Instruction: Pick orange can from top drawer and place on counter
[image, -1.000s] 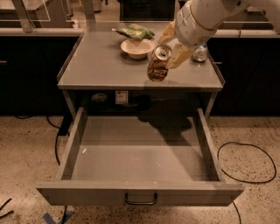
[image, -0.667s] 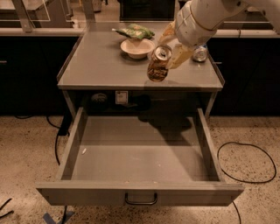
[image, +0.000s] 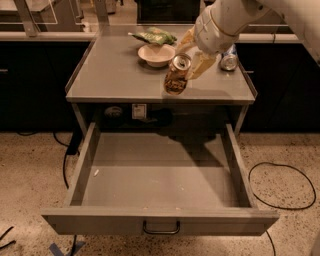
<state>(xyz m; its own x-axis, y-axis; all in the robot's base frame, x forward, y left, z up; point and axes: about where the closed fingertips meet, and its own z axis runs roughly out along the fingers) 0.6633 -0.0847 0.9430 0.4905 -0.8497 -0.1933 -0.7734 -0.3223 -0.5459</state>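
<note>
The orange can hangs tilted just above the front right part of the counter, its silver top facing up and toward me. My gripper comes in from the upper right and is shut on the orange can, its pale fingers on both sides of it. The top drawer stands pulled fully open below, and nothing lies inside it but a small pale speck at the left. Its dark handle shows at the front.
A white bowl and a green bag sit at the back of the counter. A blue-and-silver can lies at the back right, partly behind my arm. Cables run on the speckled floor on both sides.
</note>
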